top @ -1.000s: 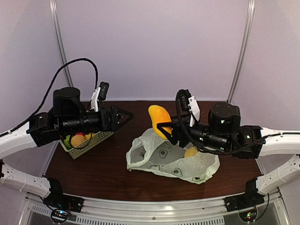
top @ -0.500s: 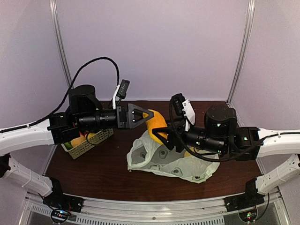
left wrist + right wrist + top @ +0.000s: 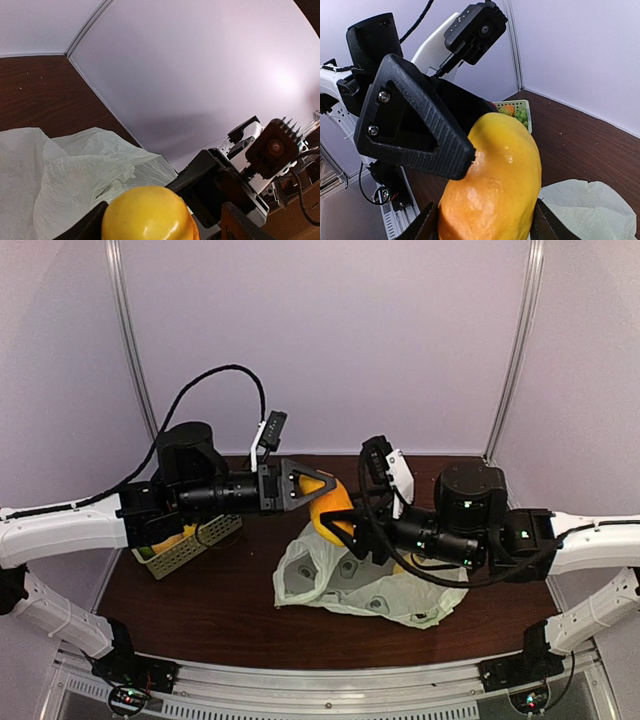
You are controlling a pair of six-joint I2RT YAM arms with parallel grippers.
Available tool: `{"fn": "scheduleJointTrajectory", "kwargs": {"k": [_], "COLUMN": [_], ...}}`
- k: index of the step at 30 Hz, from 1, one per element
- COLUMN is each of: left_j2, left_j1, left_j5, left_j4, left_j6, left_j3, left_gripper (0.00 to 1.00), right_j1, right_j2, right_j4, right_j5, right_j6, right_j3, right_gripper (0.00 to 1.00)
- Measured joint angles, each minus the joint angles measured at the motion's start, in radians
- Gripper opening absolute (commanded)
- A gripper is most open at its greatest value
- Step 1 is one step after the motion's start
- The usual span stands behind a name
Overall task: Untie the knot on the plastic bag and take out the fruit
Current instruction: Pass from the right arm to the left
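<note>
Fruit (image 3: 330,508), one long yellow-orange piece, hangs in the air above the plastic bag (image 3: 380,590), near the middle of the table (image 3: 200,610) towards the back. The right gripper (image 3: 338,527) has it clamped by the lower part, and in the right wrist view its two fingers press on either side of the fruit's broad body (image 3: 490,190). The left gripper (image 3: 312,490) reaches in from the left with its jaws spread around the upper end of the same piece. One of its black triangular fingers (image 3: 415,125) lies against the skin, and the left wrist view shows the yellow tip (image 3: 147,215) sitting between its fingers. Whether the left jaws are actually squeezing it I cannot tell. The bag lies crumpled and flat on the dark wooden top below, pale and crinkly, with its mouth gaping towards the left. A pale green slotted basket (image 3: 190,545) stands at the far left of the table, well apart from the bag, with green grapes (image 3: 520,116) and other pieces inside.
</note>
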Motion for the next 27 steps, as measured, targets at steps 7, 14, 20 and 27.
{"fn": "scheduleJointTrajectory", "kwargs": {"k": [7,14,20,27], "left_j2": [0.006,0.009,0.01,0.006], "left_j1": [0.0,0.002,0.001,-0.002], "left_j5": [0.002,-0.004,-0.004,-0.008], "left_j4": [0.014,0.015,0.021,0.025], "left_j6": [-0.021,-0.032,-0.033,-0.023], "left_j3": [-0.001,-0.005,-0.006,-0.006], "left_gripper": [0.57,0.47,0.45,0.43], "right_j1": [0.009,0.011,0.015,0.016], "right_j2": [0.001,0.002,0.002,-0.013], "right_j4": [0.0,0.0,0.0,-0.013], "right_j5": [0.005,0.011,0.022,0.049], "right_j6": [-0.007,-0.009,-0.018,-0.013], "right_j3": [0.002,0.004,0.004,-0.001], "right_gripper": [0.41,0.49,0.77,0.99]}}
